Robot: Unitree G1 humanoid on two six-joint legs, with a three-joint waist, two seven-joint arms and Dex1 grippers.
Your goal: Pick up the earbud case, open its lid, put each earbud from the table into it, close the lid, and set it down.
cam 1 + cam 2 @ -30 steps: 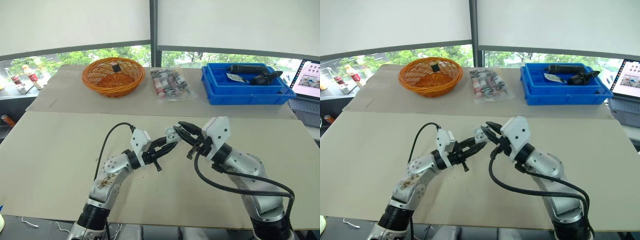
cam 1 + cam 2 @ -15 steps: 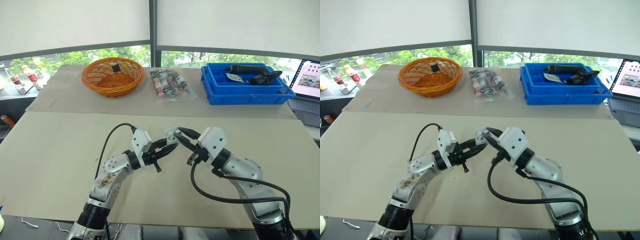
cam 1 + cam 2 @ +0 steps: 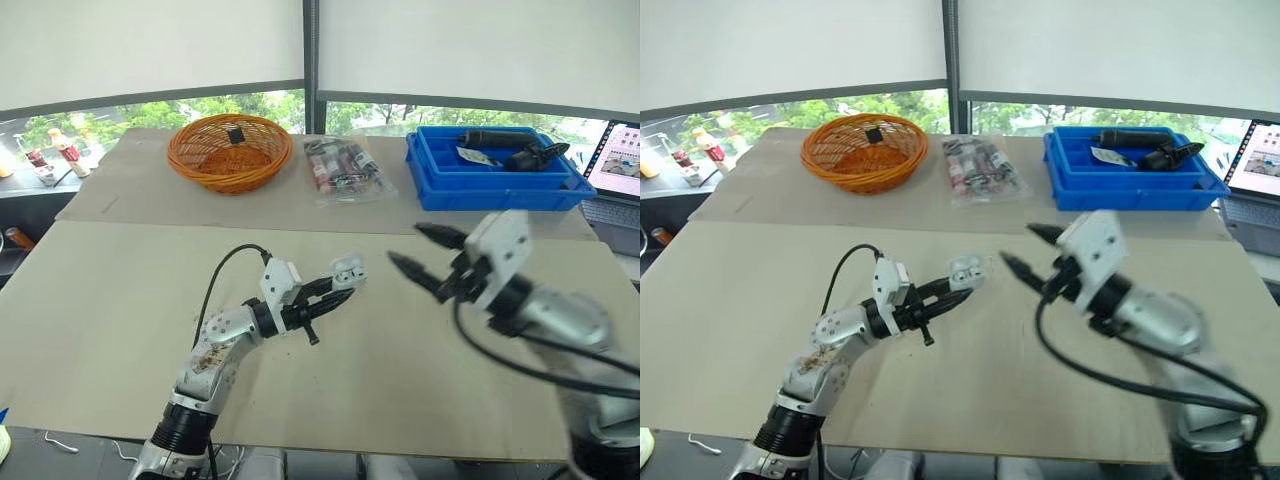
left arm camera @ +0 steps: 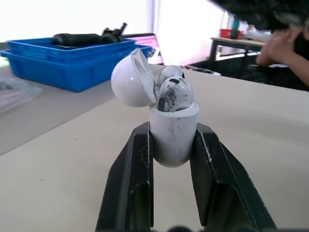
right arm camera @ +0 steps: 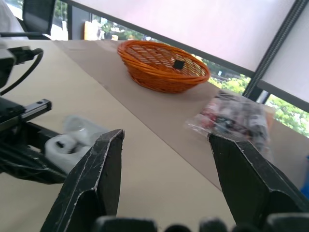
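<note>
**Q:** Here, what does the left gripper (image 3: 338, 289) hold, and how?

**A:** Its two black fingers (image 4: 135, 183) are clamped on the lower body of the white earbud case (image 4: 174, 137), one on each side. The case stands upright between them, at the fingertips and raised off the table (image 3: 120, 290). The lid (image 4: 130, 79) is swung open and leans to one side of the body. The rounded heads of two earbuds (image 4: 175, 94) show in the mouth of the case, the nearer one marked with dark smudges.

**Q:** What lies beyond that gripper?

**A:** Far ahead of it and off to its left, an orange wicker basket (image 3: 227, 152) sits at the back of the table, with a small dark object inside. A clear bag (image 3: 345, 170) of small packets lies off to the left of the fingertips, just beside the basket.

**Q:** And the right gripper (image 3: 410, 247)?

**A:** It hangs to the right of the case, near it but not touching. Its fingers are spread wide with nothing between them, and their tips point across toward the left gripper. In its wrist view the case and the left gripper appear beyond one finger, and the basket and the bag beyond the gap.

**Q:** What stands behind the right gripper?

**A:** A blue tray (image 3: 495, 180) holding dark tools sits well behind it at the back of the table. A laptop (image 3: 615, 160) with a lit screen stands to the tray's right.
</note>
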